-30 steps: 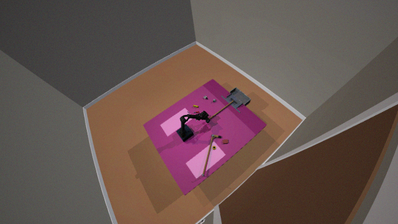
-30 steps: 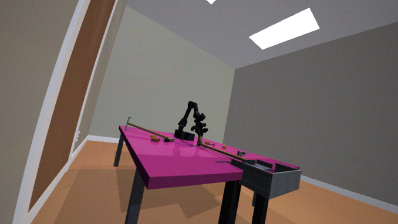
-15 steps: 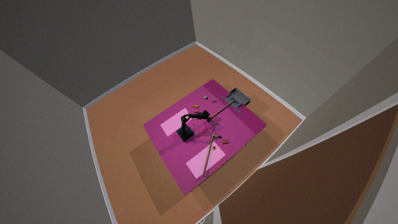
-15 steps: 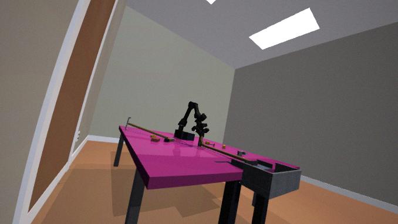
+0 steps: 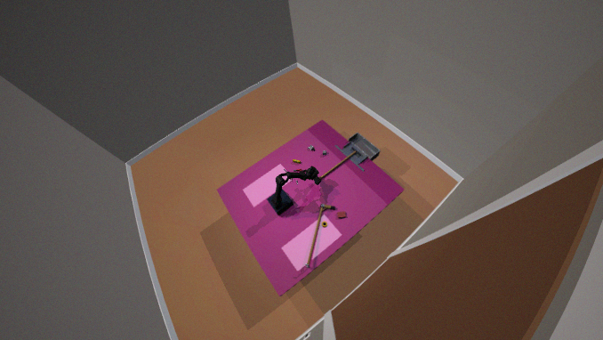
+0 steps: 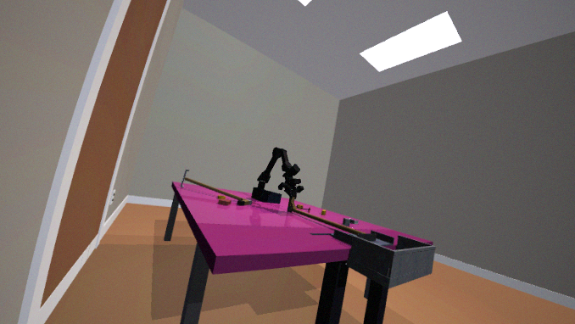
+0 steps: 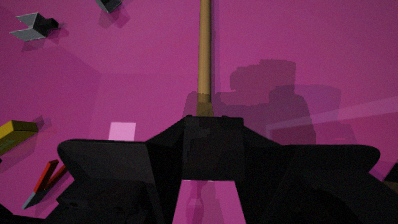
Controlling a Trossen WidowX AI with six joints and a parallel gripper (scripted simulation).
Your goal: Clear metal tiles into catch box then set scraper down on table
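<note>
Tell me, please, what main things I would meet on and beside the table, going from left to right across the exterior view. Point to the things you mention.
Spare long-handled tool [image 5: 314,238] [image 6: 214,190], arm's base [image 5: 280,211] [image 6: 274,198], gripper [image 5: 317,181] [image 6: 293,197] [image 7: 206,119], catch box [image 5: 375,153] [image 6: 413,263].

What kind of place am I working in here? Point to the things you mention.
Probably a plain indoor workroom: a magenta table [image 5: 356,196] [image 6: 271,237] with a robot arm on it, wooden-handled tools [image 5: 315,236] [image 6: 216,189] lying about, and bare grey walls under a bright ceiling light panel [image 6: 413,41].
</note>
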